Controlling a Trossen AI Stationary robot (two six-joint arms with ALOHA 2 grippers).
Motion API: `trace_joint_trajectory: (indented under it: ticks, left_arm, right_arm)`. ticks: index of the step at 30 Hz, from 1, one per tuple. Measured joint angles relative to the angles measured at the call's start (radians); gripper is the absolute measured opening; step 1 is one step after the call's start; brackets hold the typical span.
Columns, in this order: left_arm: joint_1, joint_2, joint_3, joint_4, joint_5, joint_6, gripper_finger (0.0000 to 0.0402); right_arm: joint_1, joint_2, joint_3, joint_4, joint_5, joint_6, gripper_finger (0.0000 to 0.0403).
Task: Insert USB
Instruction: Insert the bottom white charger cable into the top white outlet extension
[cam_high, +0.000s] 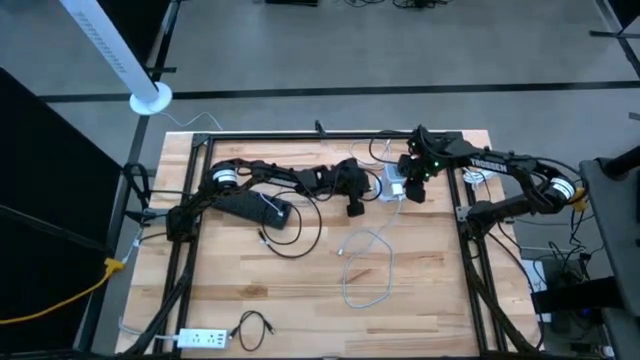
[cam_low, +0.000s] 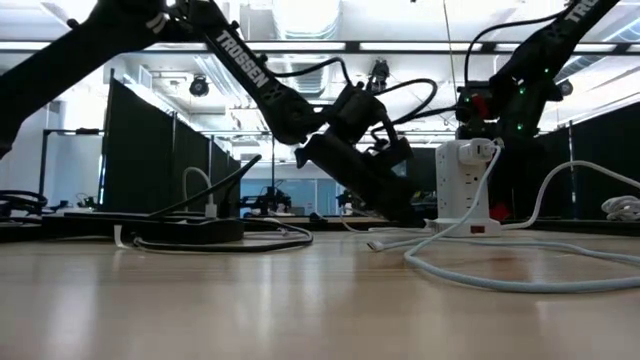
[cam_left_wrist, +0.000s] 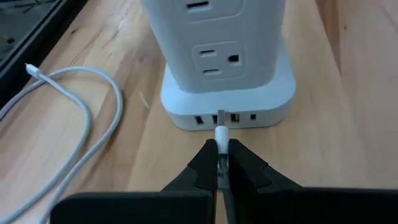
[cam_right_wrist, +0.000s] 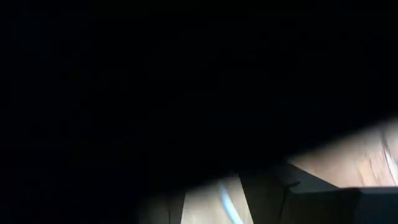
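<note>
left gripper (cam_left_wrist: 221, 151): closed tight on the USB plug (cam_left_wrist: 220, 133), white connector nipped between the fingertips, white cable (cam_left_wrist: 81, 134) trailing off in loops over the table (cam_left_wrist: 348, 93).
plug position: metal tip right at the row of USB ports on the base of the white power tower (cam_left_wrist: 224, 62). Looks lined up with one of the middle ports and touching or just entering it; can't tell how deep.
right gripper (cam_high: 418, 180): on the tower from the far side, seemingly bracing it. Its wrist view is almost all black, so whether its fingers are closed on the tower or just resting against it I cannot tell.
tower: upright near the back of the table, between the two arms; low view shows it standing straight, with a white cord plugged in high on it.
step: insertion push, judged not finished.
risk 1: plug slightly off laterally or rolled → tip catches the port lip and jams. Ports sit close together, so a small slip lands it in the neighbour.
risk 2: plug upside down → won't seat however hard it's pushed. Orientation not readable here.
risk 3: grip is only on the thin connector body → plug could pivot or slide back between the fingers under push load.
risk 4: tower is light and tall → if the brace is loose, the push skids or tips it.
risk 5: cable loops near the base could drag on the plug.
</note>
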Motion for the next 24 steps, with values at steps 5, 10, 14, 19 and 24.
trace_joint_trajectory:
  ticks: [5,10,14,19,24]
  left_arm:
    - [0.011,0.003,-0.005,0.012,0.020,0.000,0.0000]
    - [0.015,0.004,-0.012,0.025,0.037,0.000,0.0000]
    - [0.016,0.005,-0.012,0.026,0.058,0.000,0.0000]
    - [0.017,0.037,-0.015,0.064,0.080,-0.017,0.0000]
    - [0.018,0.040,-0.015,0.075,0.088,-0.019,0.0000]
  right_arm:
    - [-0.003,0.036,0.002,0.024,-0.006,-0.047,0.0097]
    - [-0.003,0.038,0.002,0.040,0.001,-0.086,0.0085]
    - [-0.003,0.039,0.001,0.046,0.002,-0.102,0.0068]
    - [-0.003,0.041,0.001,0.048,0.003,-0.103,0.0019]
    - [-0.003,0.042,0.000,0.048,-0.010,-0.119,0.0006]
